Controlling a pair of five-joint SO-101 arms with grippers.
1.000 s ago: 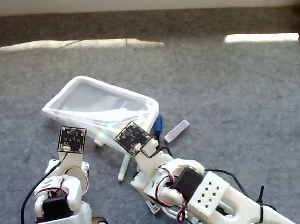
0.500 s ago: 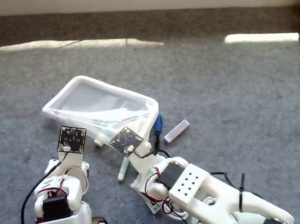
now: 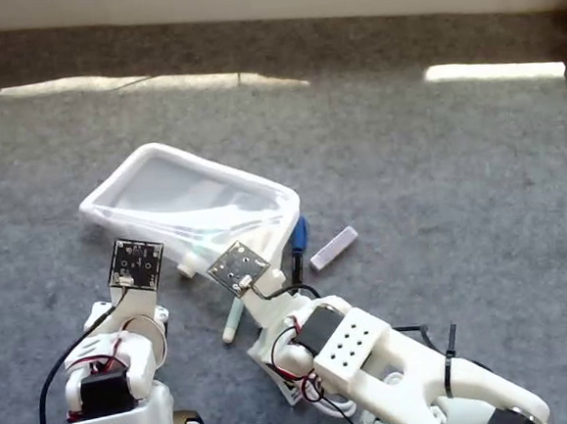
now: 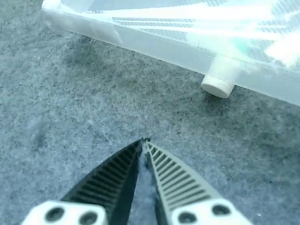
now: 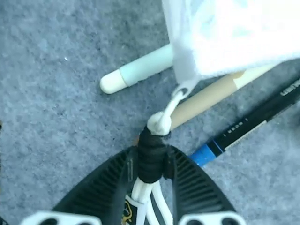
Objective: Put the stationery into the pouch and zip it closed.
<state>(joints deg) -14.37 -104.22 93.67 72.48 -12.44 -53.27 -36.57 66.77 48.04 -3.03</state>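
Translucent white mesh pouch (image 3: pixel 194 194) lies flat on the grey carpet (image 3: pixel 437 161), left of centre. Pale shapes show through its mesh in the left wrist view, but what they are cannot be told. A white cylindrical cap end (image 4: pixel 218 84) pokes out at the pouch's near edge (image 4: pixel 140 37).

Left arm (image 3: pixel 110 373) stands at the lower left, with its wrist just in front of that near edge. The left gripper (image 4: pixel 143 143) points down at bare carpet near the pouch, its jaws pressed together at the tips with nothing between them.

Right arm (image 3: pixel 374 362) comes in from the lower right, with its wrist at the pouch's near right corner (image 5: pixel 225 28). The right gripper (image 5: pixel 151 157) is closing on the black zipper pull tab (image 5: pixel 150 140), which a knotted white cord (image 5: pixel 159 123) ties to the pouch corner.

Two pens lie on the carpet with their far ends under that corner: a mint-green pen (image 5: pixel 136 68) and a tan pen (image 5: pixel 211 93). A black pen with a blue band (image 5: pixel 253 119) lies beside the pouch. A small lilac block (image 3: pixel 333 247) lies on the carpet just right of the pens, apart from the pouch.
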